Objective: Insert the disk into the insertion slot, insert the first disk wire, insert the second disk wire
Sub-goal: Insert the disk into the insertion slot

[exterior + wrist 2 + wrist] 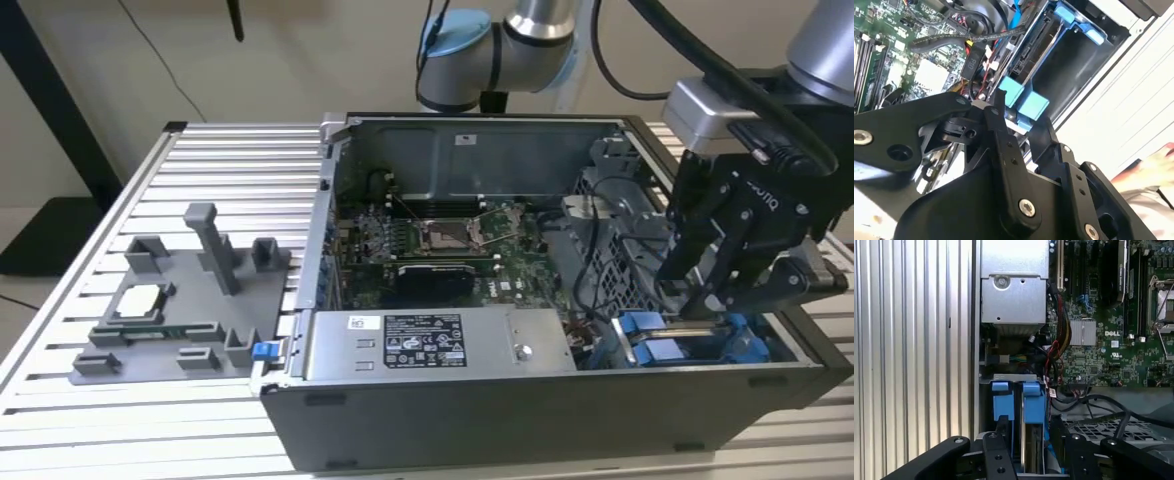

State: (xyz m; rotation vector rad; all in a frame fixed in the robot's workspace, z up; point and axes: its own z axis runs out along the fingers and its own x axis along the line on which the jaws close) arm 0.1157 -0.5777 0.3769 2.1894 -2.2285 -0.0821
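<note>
In the exterior view, an open computer case (534, 410) is seen lying on a slatted table (200, 150), with a grey fixture (187, 300) close beside it towards the exterior view's left. The gripper (701, 300) is lowered inside the case at the corner on the exterior view's right, close to the case's outer wall and just above the blue parts of the insertion slot (667, 352). A labelled power-supply box (427, 345) is set along the near wall, and the motherboard (441, 250) lies beyond it. Little free room is left around the gripper. In the second wrist view, the gripper (1021, 112) is shown open around the disk (1031, 107): one black fingertip (999, 102) is close to the edge of a blue end tab and the other finger is set just beside the second tab. The disk stands on edge at the mouth of the insertion slot (1074, 75), whose dark cavity lies open beside it. Black and red cables (979, 35) are crowded near the other side. In the first wrist view, the two blue tabs of the disk (1034, 405) are seen between the fingers of the gripper (1029, 424), below the slot's grey rim (1014, 377). The power-supply box (1014, 295) is near that rim. Black cables (1094, 407) run close to one finger, while the case wall and the slatted table (909, 340) border the other.
</note>
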